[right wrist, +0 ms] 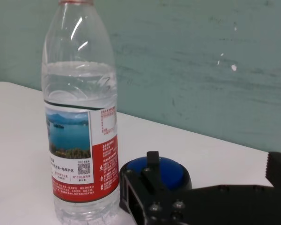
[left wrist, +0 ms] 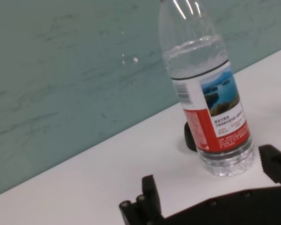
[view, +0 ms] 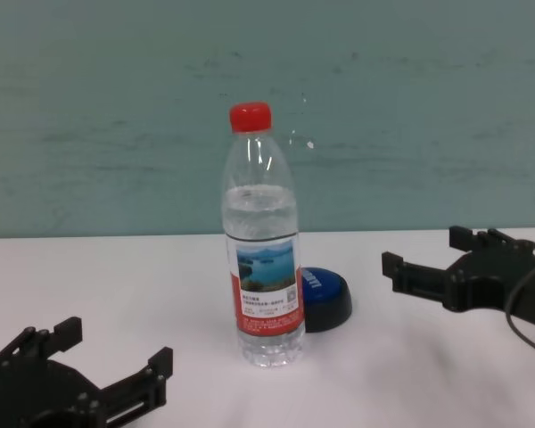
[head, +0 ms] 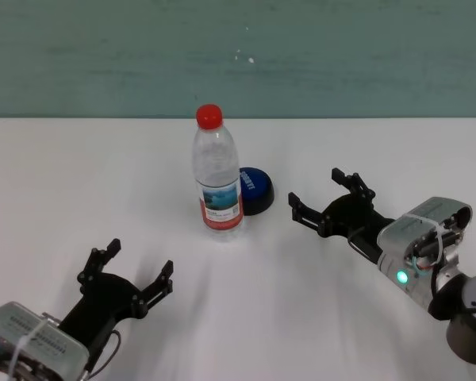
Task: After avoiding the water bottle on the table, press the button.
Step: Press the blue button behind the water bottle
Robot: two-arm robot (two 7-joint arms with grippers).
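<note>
A teal-green wall (head: pixel 238 55) runs behind everything, its paint streaked with faint horizontal brush marks; a couple of small white chips (head: pixel 251 59) mark it just above the middle, otherwise plain and flat

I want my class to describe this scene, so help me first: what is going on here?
A two-armed robot faces a white table. An upright water bottle stands just in front of a blue button, partly hiding it. The right gripper is open, low over the table to the right of the button and pointing toward it, touching nothing. The left gripper sits open near the front edge. The button is not yet pressed.
</note>
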